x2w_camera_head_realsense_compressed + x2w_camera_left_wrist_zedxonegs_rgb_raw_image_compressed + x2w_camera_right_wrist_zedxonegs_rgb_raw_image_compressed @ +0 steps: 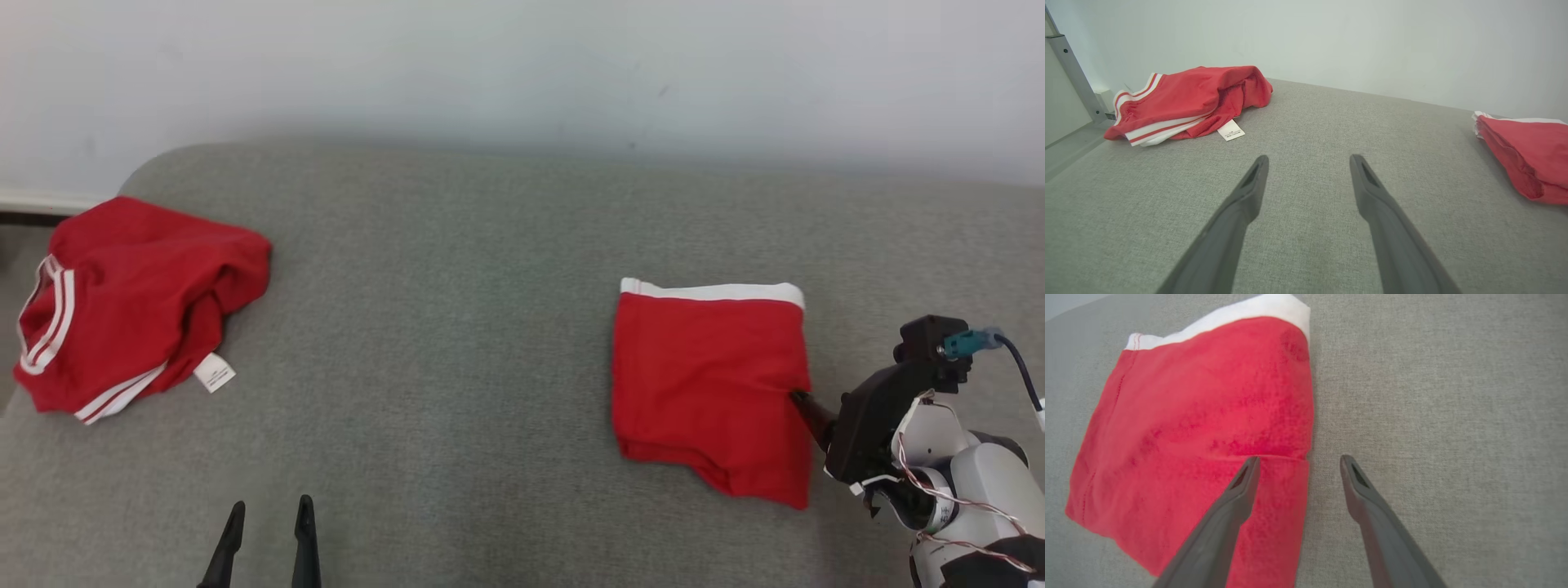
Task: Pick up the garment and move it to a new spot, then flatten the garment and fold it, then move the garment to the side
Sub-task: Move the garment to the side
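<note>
Filling the background above the far edge of the cushion, a pale wall (522, 65) runs across the head view. The grey fabric cushion (457, 343) itself takes up most of the view, its far left corner rounded. At the cushion's left end lies a crumpled garment (131, 302), red with white stripes along its hems, bunched in a loose heap. On the cushion's right part rests the folded garment (710, 384), red, folded into a neat, nearly square shape, its white waistband (710, 291) turned toward the cushion's far edge. The right gripper (1298, 462) hovers at the cushion's right side with its fingers spread wide and grasping nothing: one finger lies over the folded garment's right edge, the other over bare cushion. The left gripper (269, 510) sits at the cushion's near edge, left of centre, fingers likewise apart and empty. A small white label (215, 373) pokes from the crumpled garment onto the cushion.
</note>
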